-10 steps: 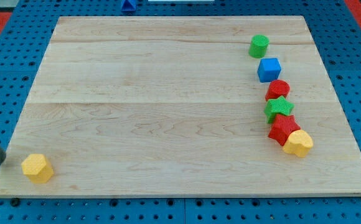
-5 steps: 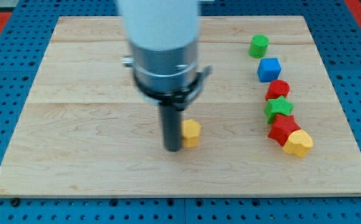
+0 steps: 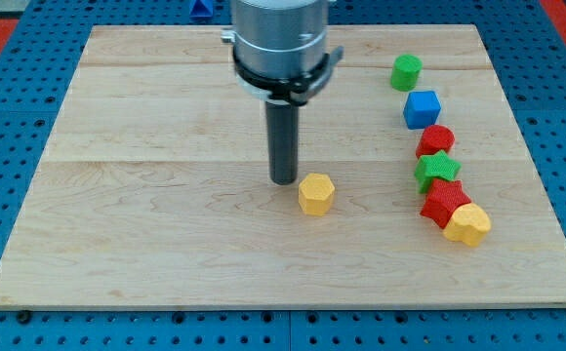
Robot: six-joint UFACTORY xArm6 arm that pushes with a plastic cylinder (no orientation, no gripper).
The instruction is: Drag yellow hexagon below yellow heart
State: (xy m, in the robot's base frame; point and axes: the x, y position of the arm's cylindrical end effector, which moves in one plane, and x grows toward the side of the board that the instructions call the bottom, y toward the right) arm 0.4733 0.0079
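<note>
The arm carries no jaws at all, only a straight dark rod, and my tip (image 3: pixel 284 181) rests on the wooden counter (image 3: pixel 166 224) a little left of the board's middle. The yellow hexagon (image 3: pixel 315 194) sits just beside the tip, toward the view's right and slightly toward the view's bottom; whether the two touch I cannot tell, though any gap between them is slim. The yellow heart (image 3: pixel 467 224) lies well apart from the hexagon, near the counter's right edge, at the lower end of a curving line of blocks. Touching the heart on its upper left is a red star (image 3: pixel 444 202), and above that a green star (image 3: pixel 436 171) presses against it. Next up the line is a red cylinder (image 3: pixel 436 140), touching the green star, then a blue cube (image 3: pixel 422 108) just above it, and a green cylinder (image 3: pixel 406 72) standing a little apart at the top of the line. The hexagon is somewhat higher in the view than the heart and far to its left. The counter rests on a blue perforated base (image 3: pixel 29 331).
</note>
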